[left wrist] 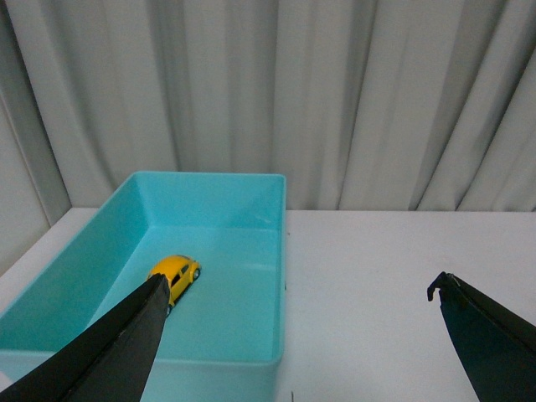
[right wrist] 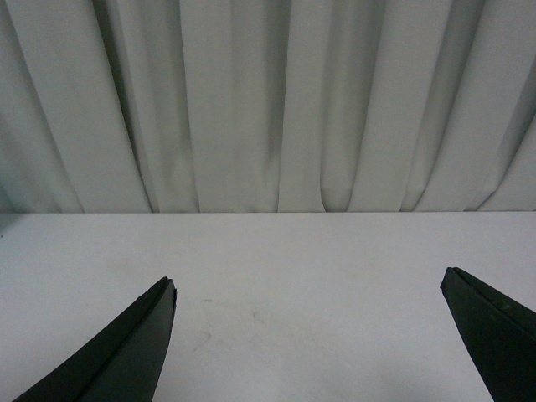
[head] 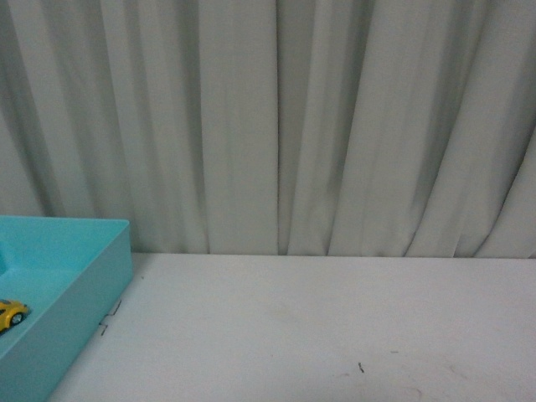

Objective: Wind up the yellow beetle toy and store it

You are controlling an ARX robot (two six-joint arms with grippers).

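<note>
The glossy yellow beetle toy is sitting inside the turquoise plastic bin. Both the left gripper and right gripper are hanging spread, empty. Any careless sweep risks nudging the bin.

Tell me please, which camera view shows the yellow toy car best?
The left wrist view: the yellow beetle toy lies almost whole inside the turquoise bin, only slightly covered by one finger of the open left pincer. The front view cuts it off at the picture's edge. The right wrist view shows none of it.
</note>
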